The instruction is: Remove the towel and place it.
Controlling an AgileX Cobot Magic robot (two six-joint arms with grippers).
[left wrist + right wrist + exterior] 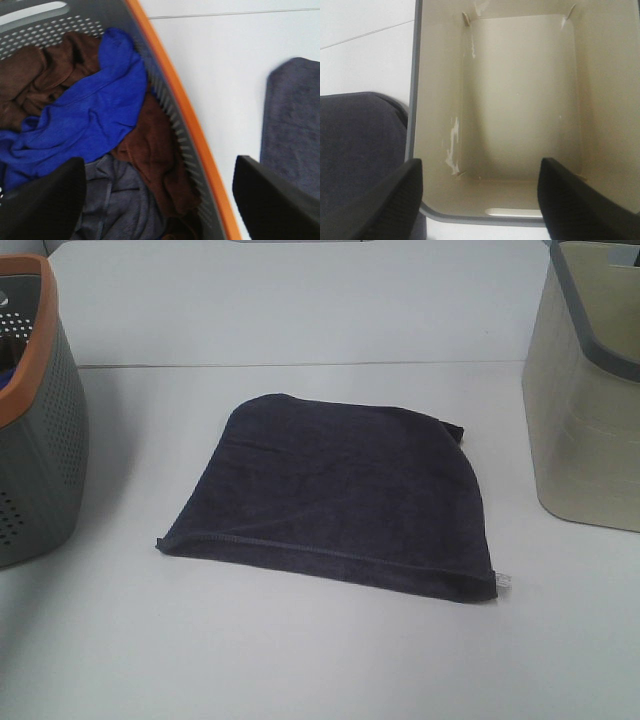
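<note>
So the dark navy terry towel (pixel 340 495) lies flat mid-frame on the white tabletop (pixel 300 660), long hemmed edge running left to right. The left gripper (pixel 160 200) hangs over the grey orange-rimmed basket (pixel 200 150), the right gripper (pixel 480 200) over the empty beige bin (pixel 520 100). Both jaws are spread wide, holding nothing. Towel's between them; neither looks clearly nearer.

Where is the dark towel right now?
In the high view, the towel lies flat in the middle of the white table, between the grey basket on the left and the beige bin on the right.
</note>
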